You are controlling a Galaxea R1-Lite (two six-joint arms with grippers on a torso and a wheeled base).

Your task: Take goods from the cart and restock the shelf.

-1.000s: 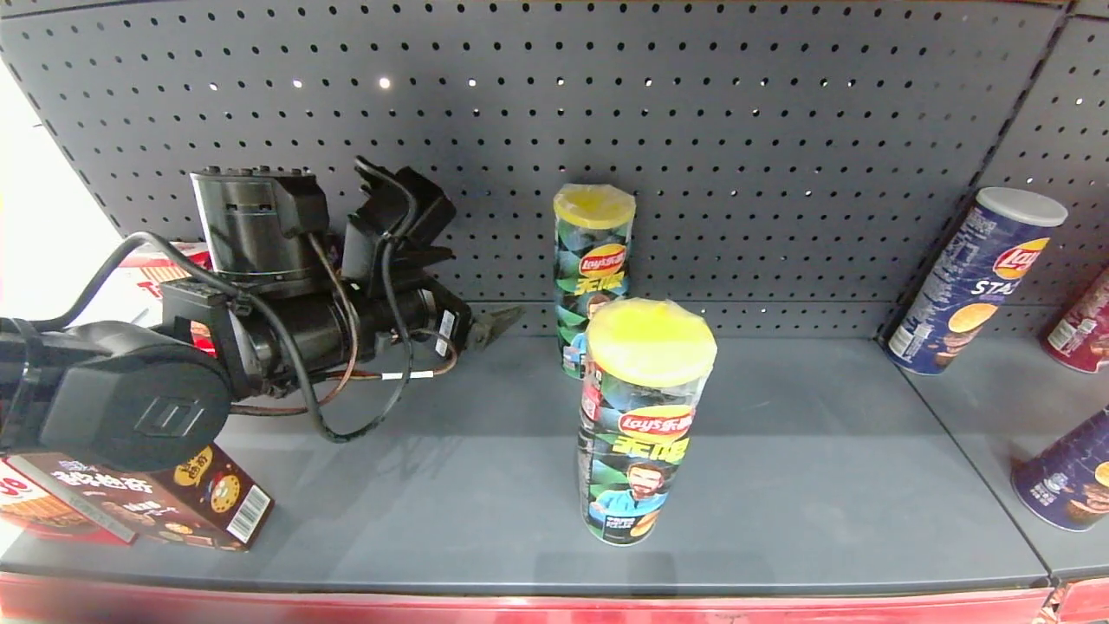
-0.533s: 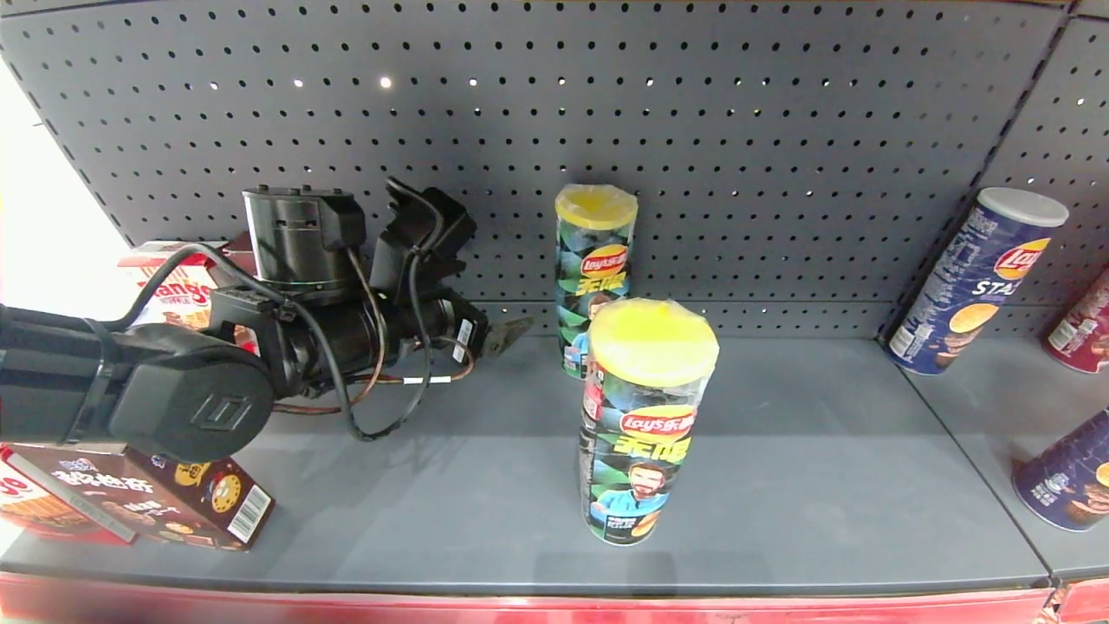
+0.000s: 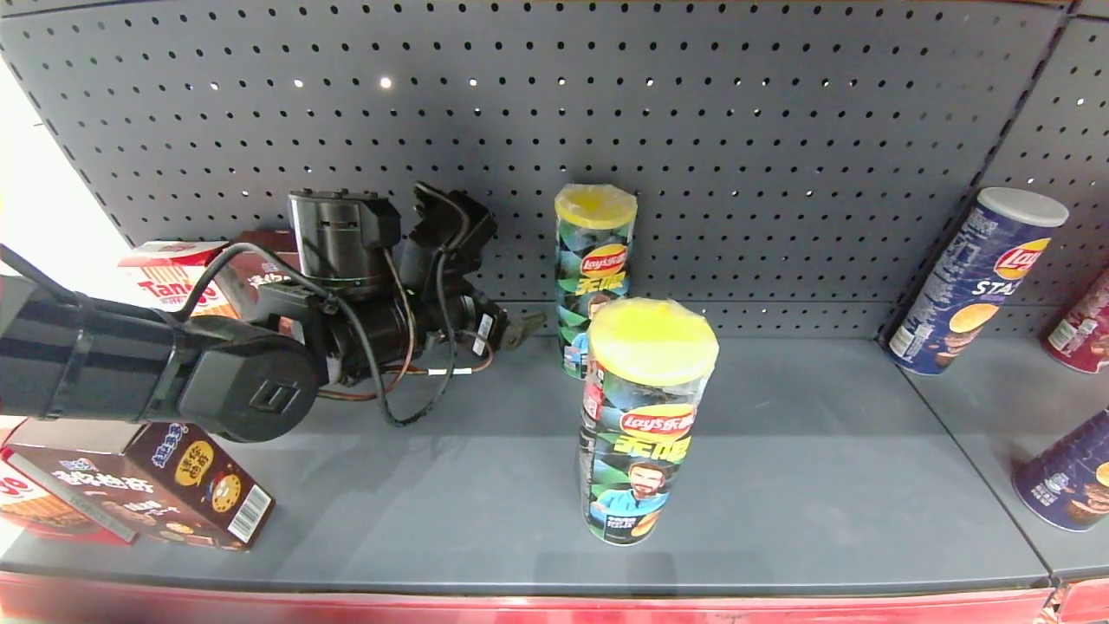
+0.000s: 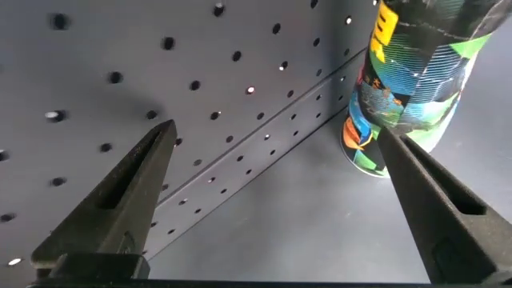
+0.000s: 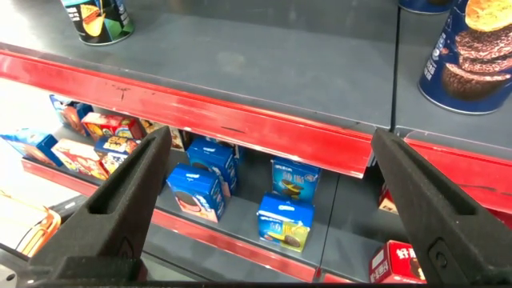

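Note:
Two chip cans with yellow lids stand upright on the grey shelf (image 3: 823, 468). The front can (image 3: 645, 425) is mid-shelf and the rear can (image 3: 593, 277) stands against the pegboard. My left gripper (image 3: 522, 328) hovers low over the shelf just left of the rear can, close to the back wall. Its fingers are open and hold nothing. In the left wrist view the left gripper (image 4: 274, 136) faces the pegboard, with the rear can (image 4: 412, 88) beside one finger. My right gripper (image 5: 272, 136) is open and empty, out in front of the red shelf edge (image 5: 240, 112).
A brown biscuit box (image 3: 165, 485) and a red-and-white box (image 3: 173, 277) lie at the shelf's left. A blue can (image 3: 975, 277) leans at the right, beside a red can (image 3: 1079, 329) and a dark blue one (image 3: 1066, 481). Lower shelves hold small boxes (image 5: 196, 188).
My left arm has moved right along the back of the shelf, bringing its gripper closer to the rear can. Both cans stay put.

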